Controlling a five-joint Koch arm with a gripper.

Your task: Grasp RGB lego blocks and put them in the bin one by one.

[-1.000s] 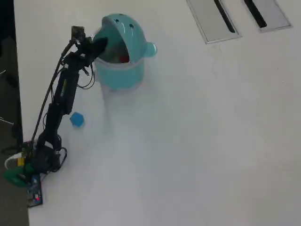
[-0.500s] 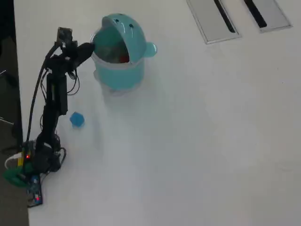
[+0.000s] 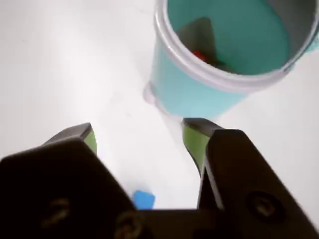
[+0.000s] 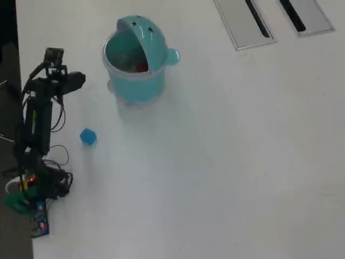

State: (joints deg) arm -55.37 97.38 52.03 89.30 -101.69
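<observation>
Blue block [image 3: 143, 199] on white table [image 4: 226, 162], low between spread, empty gripper [image 3: 137, 130] tips. Beyond, teal bin [image 3: 199, 94] with red block [image 3: 199, 55] inside. Likely step: fetching blue. Next: descend, centre over block, close.

Gripper [image 4: 78, 80] has pulled back left from bin [image 4: 135, 81] mouth in overhead view, now well apart; arm folded toward base.
</observation>
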